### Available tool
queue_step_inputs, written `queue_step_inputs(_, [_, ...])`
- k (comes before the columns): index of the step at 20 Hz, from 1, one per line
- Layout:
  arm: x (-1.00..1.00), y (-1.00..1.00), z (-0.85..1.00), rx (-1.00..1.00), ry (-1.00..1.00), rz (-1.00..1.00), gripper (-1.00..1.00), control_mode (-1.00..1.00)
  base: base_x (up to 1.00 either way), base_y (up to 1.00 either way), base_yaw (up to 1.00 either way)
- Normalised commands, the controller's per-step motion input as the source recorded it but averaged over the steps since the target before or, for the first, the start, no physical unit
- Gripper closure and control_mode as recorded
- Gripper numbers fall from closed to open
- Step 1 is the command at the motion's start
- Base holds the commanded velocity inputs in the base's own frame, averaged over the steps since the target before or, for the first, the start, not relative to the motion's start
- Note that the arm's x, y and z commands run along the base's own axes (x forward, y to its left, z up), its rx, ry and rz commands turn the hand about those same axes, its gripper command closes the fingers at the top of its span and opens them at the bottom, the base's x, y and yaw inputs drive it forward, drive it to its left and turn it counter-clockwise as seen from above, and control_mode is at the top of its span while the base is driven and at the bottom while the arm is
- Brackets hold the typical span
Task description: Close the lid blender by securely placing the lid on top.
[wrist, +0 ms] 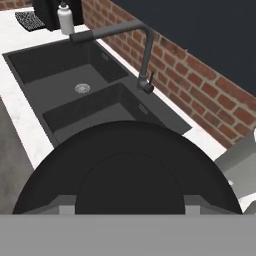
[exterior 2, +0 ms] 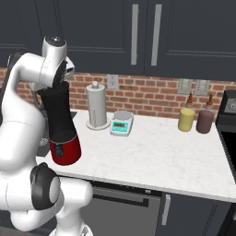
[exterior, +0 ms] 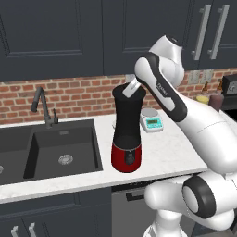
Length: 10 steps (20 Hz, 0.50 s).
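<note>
The blender [exterior: 126,134] stands on the white counter just right of the sink, a tall black jar on a glossy red base [exterior 2: 64,150]. The lid [wrist: 130,170] is a flat round black disc with a raised centre, lying close under the hand camera between the two finger tips. My gripper [exterior: 133,87] reaches in from the right at the jar's top rim, slightly tilted, shut on the lid. I cannot tell whether the lid sits flush on the jar. In the right base view my own arm hides the jar's mouth.
A dark double sink [exterior: 60,148] with a black faucet [exterior: 41,104] lies left of the blender. Behind and to its right are a white-and-teal scale [exterior 2: 121,123], a paper-towel holder [exterior 2: 96,108], a yellow canister [exterior 2: 186,119] and a brown one [exterior 2: 205,121].
</note>
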Motion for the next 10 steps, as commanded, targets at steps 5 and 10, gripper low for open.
queue_step_inputs(5, [0.01, 0.01, -0.17, 0.0, 0.0, 0.0, 1.0, -1.0, 0.0, 0.0, 0.0])
queue_step_inputs(10, [-0.14, 0.0, -0.32, -0.01, 0.0, 0.0, -1.0, -1.0, 0.0, 0.0, 0.0])
